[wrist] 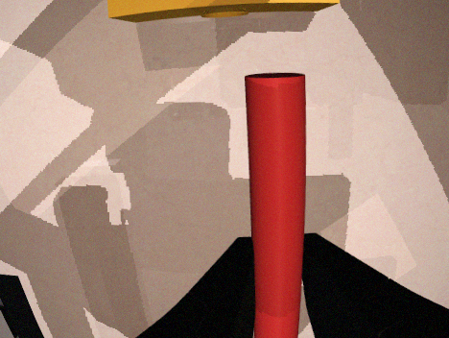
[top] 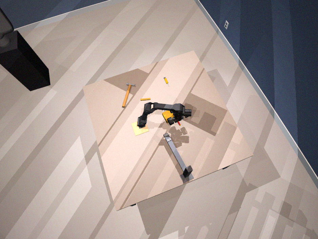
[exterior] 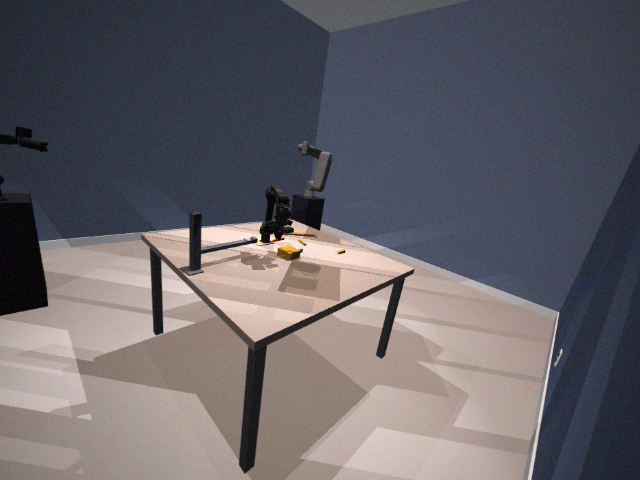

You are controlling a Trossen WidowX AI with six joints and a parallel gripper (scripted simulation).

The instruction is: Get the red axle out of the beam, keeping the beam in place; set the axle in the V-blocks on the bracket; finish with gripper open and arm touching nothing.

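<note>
My gripper (top: 176, 120) (wrist: 275, 250) is shut on the red axle (top: 179, 123) (exterior: 282, 238) (wrist: 276, 158). In the wrist view the axle stands up between the black fingertips, its far end free. It is clear of the yellow beam (top: 167, 115) (exterior: 288, 253) (wrist: 168, 11), whose round hole shows empty at the top of the wrist view. The beam rests on the table, and the axle is held above the table. The grey bracket (top: 176, 154) (exterior: 222, 245) reaches out from a dark post, with the small pale V-blocks (top: 168, 139) (exterior: 250, 238) near its free end.
The bracket's dark post (top: 187, 170) (exterior: 194, 240) stands near the table edge. A hammer (top: 126, 96) (exterior: 302, 234), a yellow bar (top: 145, 99) (exterior: 301, 241) and a small yellow tool (top: 165, 80) (exterior: 341, 251) lie on the table. A yellow sheet (top: 136, 131) lies under the arm's base.
</note>
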